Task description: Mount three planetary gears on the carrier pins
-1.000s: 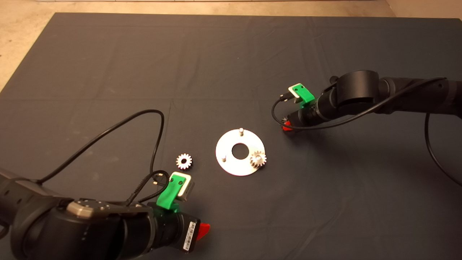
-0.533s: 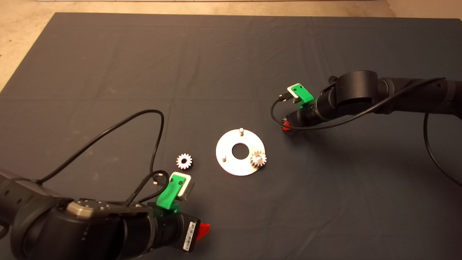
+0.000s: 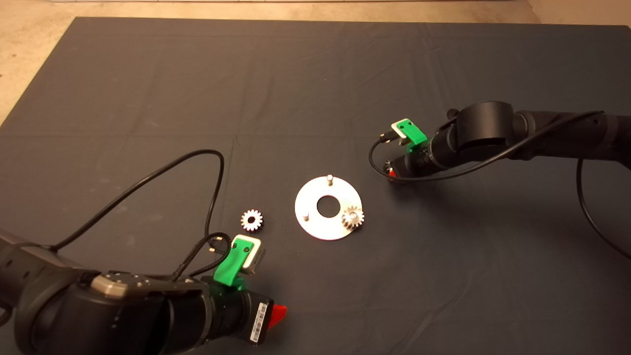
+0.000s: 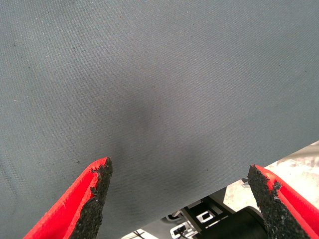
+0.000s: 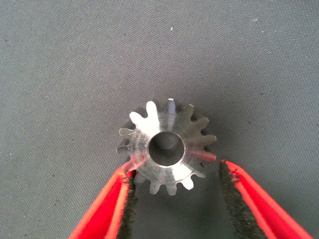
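A: Right gripper (image 5: 174, 199) status?
B: Fingers spread around a small silvery toothed metal gear (image 5: 167, 147) on the dark mat (image 3: 315, 74), right of centre; one pad touching, not clamped.
A: Others?
B: One gear (image 3: 353, 217) on the shiny round disc (image 3: 315, 227), two pegs bare (image 3: 329, 179); one gear (image 3: 251, 220) left of it. Left gripper (image 4: 182, 199) spread wide, near edge.

Right gripper (image 3: 390, 172) fingertips hidden beneath its own wrist in the head view, gear (image 5: 167, 146) beneath it only partly seen there, left gripper (image 4: 182, 191) finger bases cut off by the frame edge
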`<state>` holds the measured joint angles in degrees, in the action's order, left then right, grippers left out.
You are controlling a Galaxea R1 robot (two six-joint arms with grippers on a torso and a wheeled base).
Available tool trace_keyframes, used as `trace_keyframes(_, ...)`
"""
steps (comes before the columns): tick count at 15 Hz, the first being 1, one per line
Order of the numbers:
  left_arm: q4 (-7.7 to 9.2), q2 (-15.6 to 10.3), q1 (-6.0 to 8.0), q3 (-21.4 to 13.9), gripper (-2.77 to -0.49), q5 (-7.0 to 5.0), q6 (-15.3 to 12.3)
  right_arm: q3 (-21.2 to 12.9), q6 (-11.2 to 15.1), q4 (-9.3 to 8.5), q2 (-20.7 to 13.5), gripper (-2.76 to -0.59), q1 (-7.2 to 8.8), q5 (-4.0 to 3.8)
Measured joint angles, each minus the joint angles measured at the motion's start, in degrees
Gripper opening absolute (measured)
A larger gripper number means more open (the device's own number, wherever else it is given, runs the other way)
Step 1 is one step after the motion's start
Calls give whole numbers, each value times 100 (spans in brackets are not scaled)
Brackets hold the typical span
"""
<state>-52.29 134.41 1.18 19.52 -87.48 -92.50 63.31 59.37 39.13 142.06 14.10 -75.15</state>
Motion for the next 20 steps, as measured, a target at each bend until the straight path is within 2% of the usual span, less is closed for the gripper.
trace_keyframes(2, 0, -1, 0, 0, -134, 0, 0, 15, 0, 0, 0, -221, 0, 24)
trace_keyframes(3, 0, -3, 0, 0, -134, 0, 0, 41, 0, -2, 0, -221, 0, 84)
trace_keyframes(5, 0, -3, -1, 0, -134, 0, 0, 96, 0, -2, 0, -221, -6, 257)
trace_keyframes(7, 0, -7, -2, 0, -134, 0, 0, 107, 0, -2, 1, -221, -30, 319)
trace_keyframes(15, 0, -32, -2, 0, -134, 0, 0, 107, 0, 0, 1, -220, -28, 329)
trace_keyframes(20, 0, -32, 0, 0, -134, 0, 0, 107, 2, 0, 1, -190, -28, 357)
